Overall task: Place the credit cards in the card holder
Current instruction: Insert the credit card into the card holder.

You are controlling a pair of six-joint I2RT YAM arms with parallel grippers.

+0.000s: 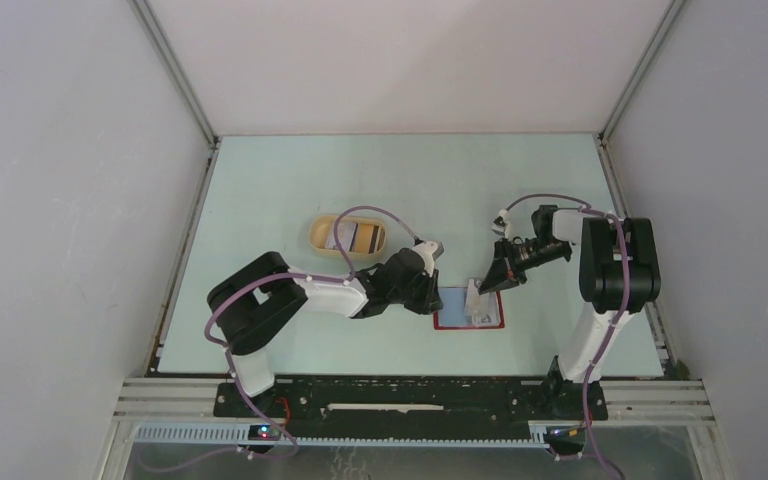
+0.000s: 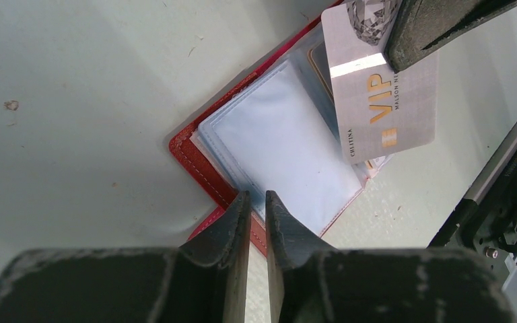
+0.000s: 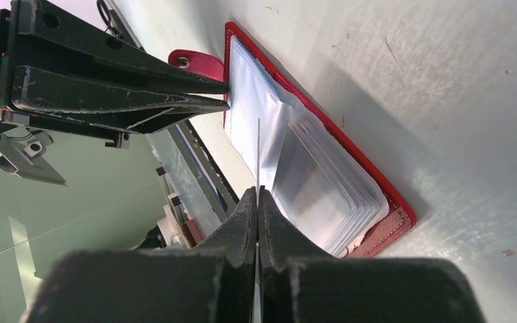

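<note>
The red card holder (image 1: 495,322) lies open on the table, its clear sleeves (image 2: 283,145) fanned upward. My right gripper (image 3: 257,192) is shut on a pale silver credit card (image 2: 377,108) with gold VIP lettering. The card stands on edge (image 3: 258,151), its lower edge down among the sleeves. My left gripper (image 2: 257,195) rests its tips on the holder's left edge beside the snap tab (image 3: 194,64). Its jaws are a narrow slit apart with nothing between them. From above, the left gripper (image 1: 438,296) and the right gripper (image 1: 484,285) flank the holder.
A tan oval dish (image 1: 321,231) at the table's middle left holds more cards (image 1: 360,238). Grey walls close the table in on three sides. The arm bases and a black rail (image 1: 410,398) run along the near edge.
</note>
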